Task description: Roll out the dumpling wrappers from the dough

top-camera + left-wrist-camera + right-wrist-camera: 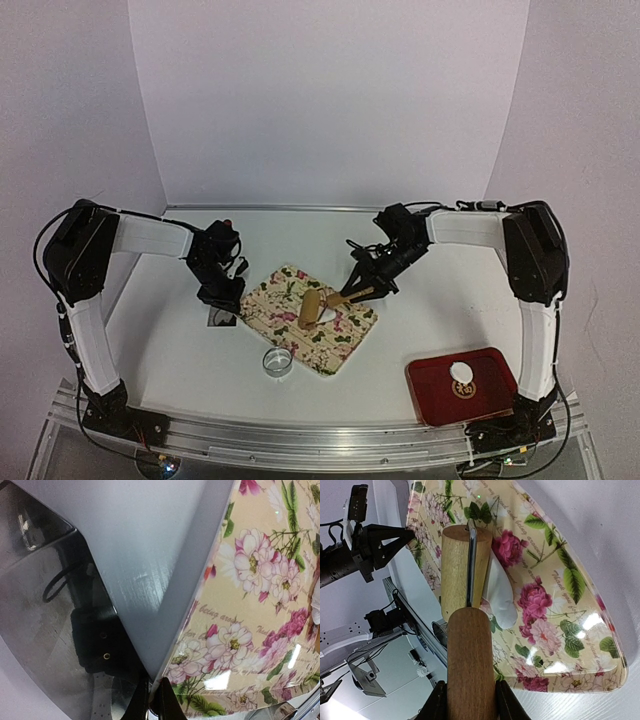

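Observation:
A wooden roller point(311, 310) lies on a flowered board point(285, 290) at mid table. Its pale barrel point(465, 565) rests against a flattened lump of white dough point(500, 597). My right gripper point(470, 702) is shut on the roller's dark handle point(470, 655); it stands at the board's right edge in the top view point(362, 290). My left gripper point(154, 700) is shut on the board's point(250, 630) left corner, which shows between its black fingertips. One round dumpling wrapper point(461, 373) lies in a red tray point(430, 395).
A small glass bowl stands on the table just in front of the board. The red tray sits at the front right, near the right arm's base. White walls enclose the table at the back and both sides.

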